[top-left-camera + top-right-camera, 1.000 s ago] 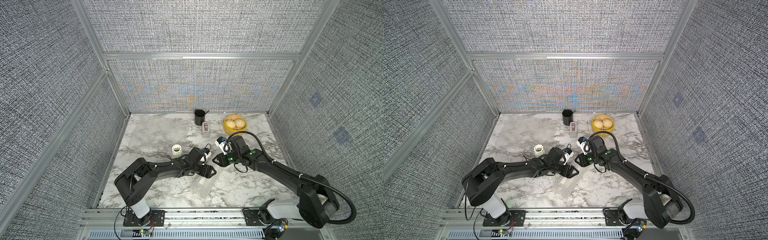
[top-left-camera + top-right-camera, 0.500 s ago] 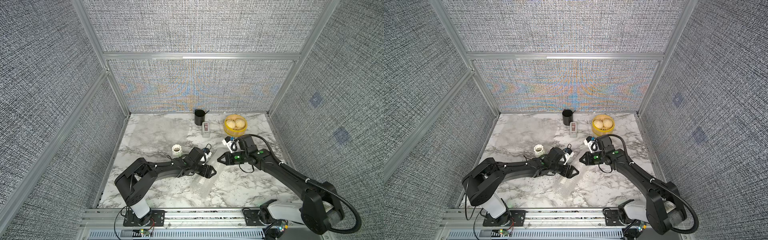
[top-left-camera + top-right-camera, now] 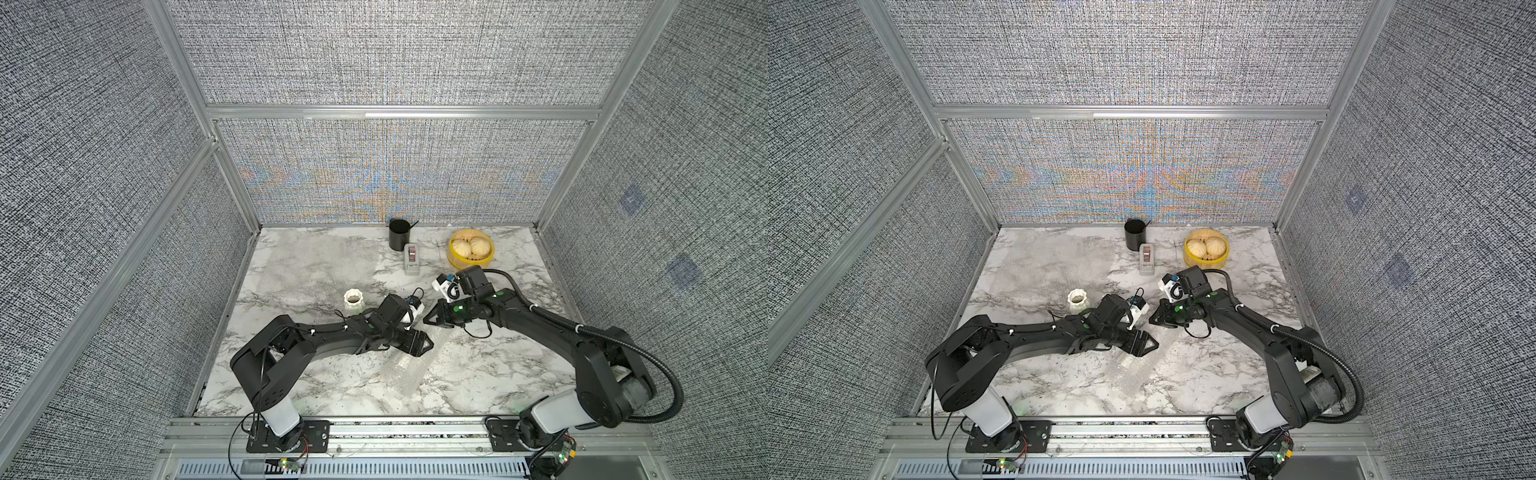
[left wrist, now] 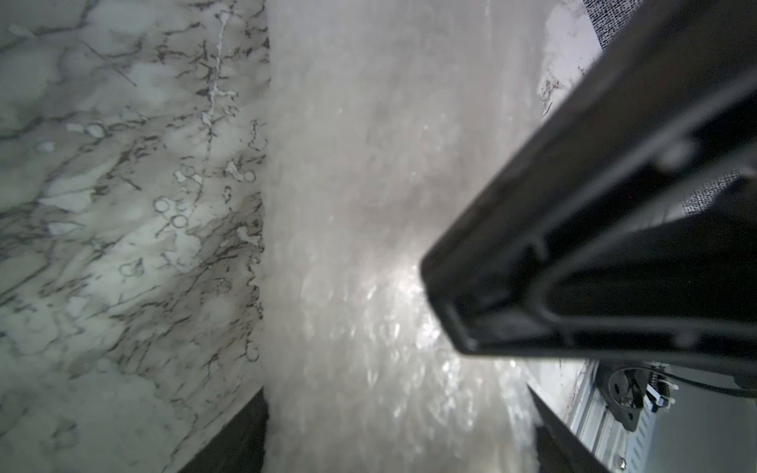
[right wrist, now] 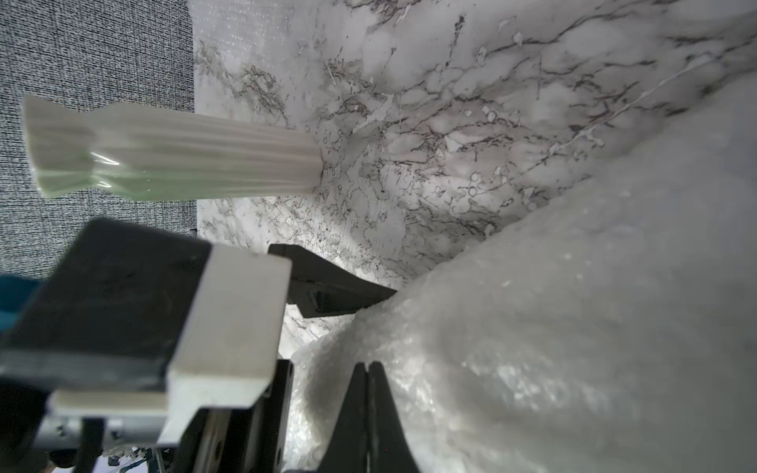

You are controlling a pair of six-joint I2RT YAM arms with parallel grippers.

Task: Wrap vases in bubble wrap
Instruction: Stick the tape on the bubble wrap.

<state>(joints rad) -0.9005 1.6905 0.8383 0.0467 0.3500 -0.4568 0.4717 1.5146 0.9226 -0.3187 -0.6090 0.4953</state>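
Observation:
A white ribbed vase (image 3: pixel 354 300) (image 3: pixel 1077 300) (image 5: pixel 172 155) stands upright behind the left arm. A roll of bubble wrap (image 3: pixel 409 372) (image 3: pixel 1133 365) (image 4: pixel 389 245) (image 5: pixel 573 327) lies on the marble, and what it holds does not show. My left gripper (image 3: pixel 423 344) (image 3: pixel 1147 344) (image 4: pixel 397 409) grips the roll around its middle, a finger pressed on each side. My right gripper (image 3: pixel 428 321) (image 3: pixel 1153 321) (image 5: pixel 367 366) is shut, with its tips against the roll's far end. Whether a fold is pinched between them is unclear. A second, flat sheet of bubble wrap (image 3: pixel 316 266) lies at the back left.
At the back stand a black cup (image 3: pixel 399 235), a small grey device (image 3: pixel 411 259) and a yellow basket (image 3: pixel 457 261) holding two buns. Padded walls close in three sides of the table. A metal rail runs along the front.
My right gripper has shut. It first drew back to the right, then returned to the roll's end. The left arm and the vase have not moved.

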